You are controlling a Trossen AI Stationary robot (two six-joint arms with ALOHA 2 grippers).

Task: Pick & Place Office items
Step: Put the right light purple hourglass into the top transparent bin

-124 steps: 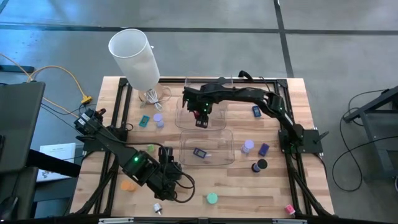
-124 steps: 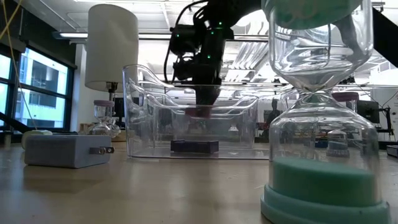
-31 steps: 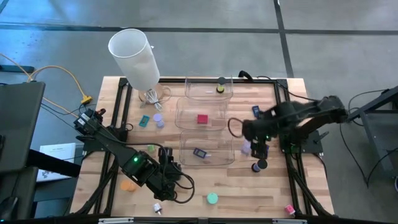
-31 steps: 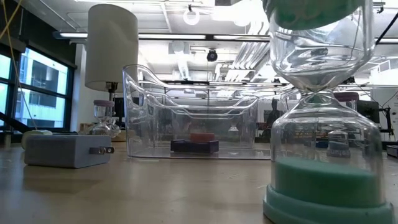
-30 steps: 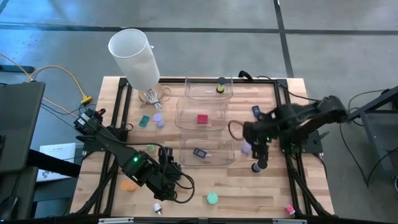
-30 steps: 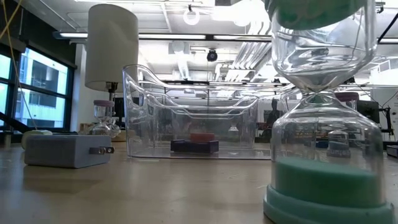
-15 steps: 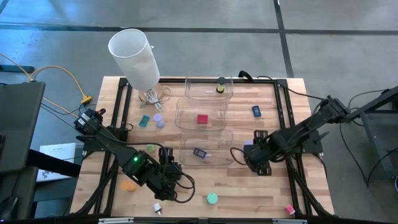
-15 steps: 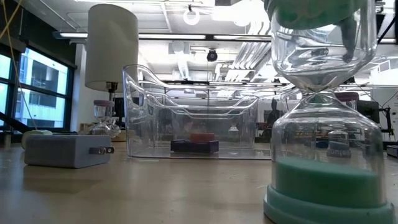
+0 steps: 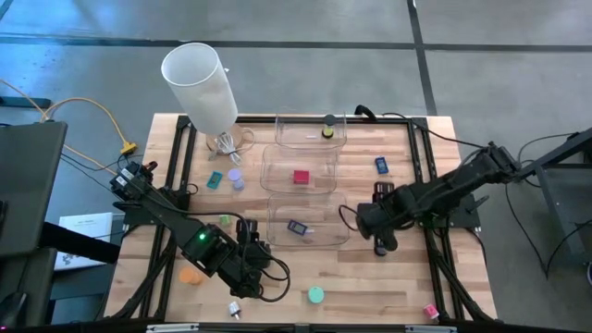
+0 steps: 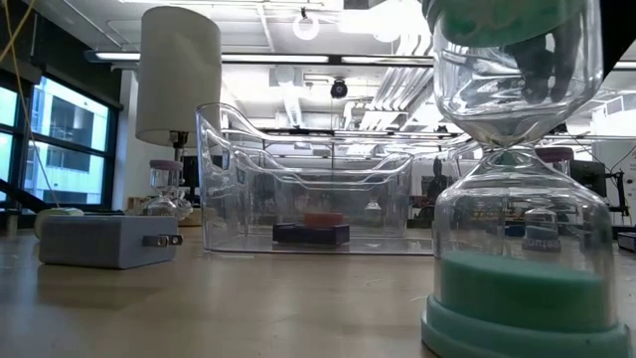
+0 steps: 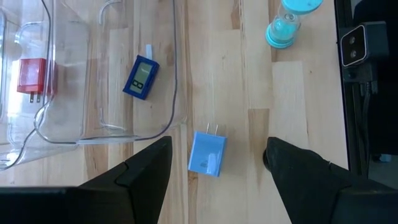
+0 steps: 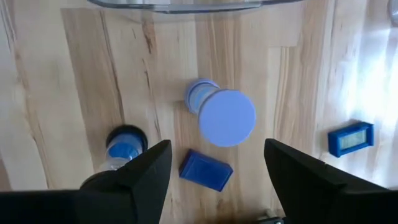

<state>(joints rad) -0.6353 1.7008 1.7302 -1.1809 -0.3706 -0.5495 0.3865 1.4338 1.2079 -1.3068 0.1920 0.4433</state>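
Fingers of the right gripper (image 12: 214,168) stand apart, holding nothing, above a lavender sand timer (image 12: 221,114), a black-capped sand timer (image 12: 124,147) and a blue block (image 12: 206,170) beside the clear bin (image 9: 308,220), while the left gripper (image 11: 214,163), likewise open, hovers over a light-blue charger (image 11: 207,154).

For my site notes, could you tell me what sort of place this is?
Probably a robotics lab or workshop: a light wooden worktable on bare concrete floor, with exposed ceiling ducts beyond it.
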